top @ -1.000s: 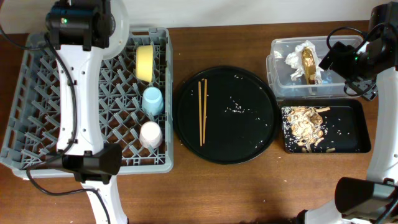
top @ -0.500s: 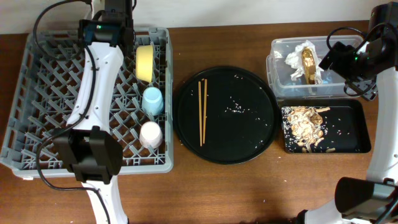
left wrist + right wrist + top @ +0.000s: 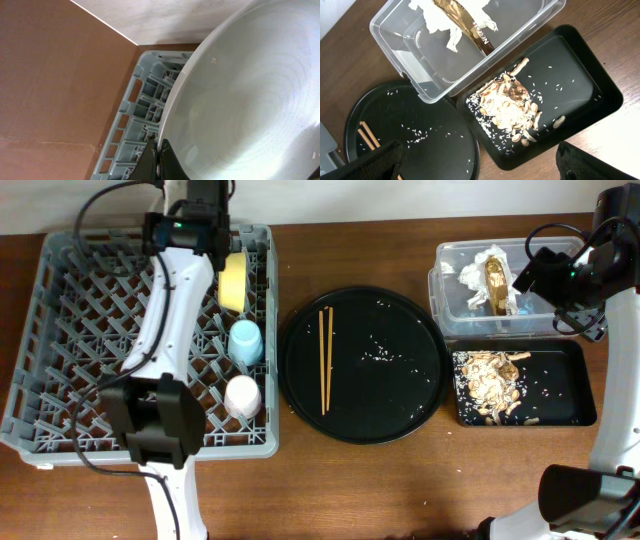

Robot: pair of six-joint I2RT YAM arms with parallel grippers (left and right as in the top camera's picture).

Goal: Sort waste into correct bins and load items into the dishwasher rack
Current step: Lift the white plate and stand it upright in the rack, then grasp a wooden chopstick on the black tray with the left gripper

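Observation:
My left gripper [image 3: 159,160] is shut on the rim of the pale grey-green plate [image 3: 240,100], held on edge over the far side of the grey dishwasher rack [image 3: 135,110]. In the overhead view the left gripper [image 3: 192,225] hides the plate at the rack's [image 3: 80,330] back edge. The yellow bowl [image 3: 233,280], blue cup [image 3: 245,340] and pink cup [image 3: 241,395] stand in the rack. The chopsticks [image 3: 325,360] lie on the round black tray. My right gripper [image 3: 480,165] is open and empty above the clear tub [image 3: 445,65] and the shallow black tray [image 3: 580,65].
The wrapper [image 3: 488,275] lies in the clear tub [image 3: 445,285]. Food scraps [image 3: 490,385] fill the left of the shallow black tray [image 3: 570,380]. The round black tray [image 3: 400,400] holds scattered white crumbs. Bare wood runs along the table's front.
My left arm has swung right along the rack's far edge with the plate in its grip. The right arm has not moved.

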